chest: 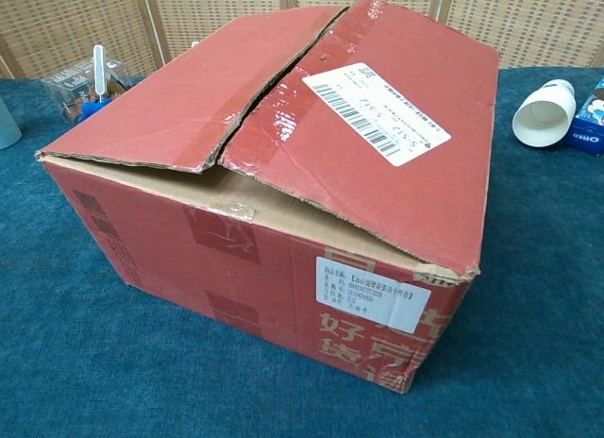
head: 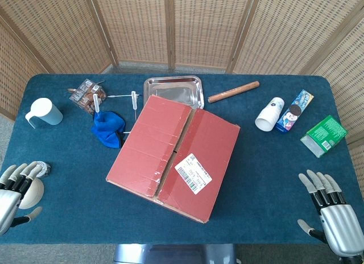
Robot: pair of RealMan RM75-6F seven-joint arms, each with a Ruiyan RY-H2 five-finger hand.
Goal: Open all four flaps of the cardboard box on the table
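Cardboard box [head: 173,157] mid-table, metal tray [head: 173,91] behind it, paper cup [head: 269,114] to its right

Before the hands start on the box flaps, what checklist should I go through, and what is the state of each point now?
1. Both top flaps closed, seam visible on the cardboard box: ok.
2. Seam tape already split, near edge lifting: ok.
3. Left hand free and open: ok.
4. Right hand free and open: ok.
5. Room behind the box: not ok, metal tray sits right at its far corner.
6. Inner flaps' state: cannot tell, hidden.
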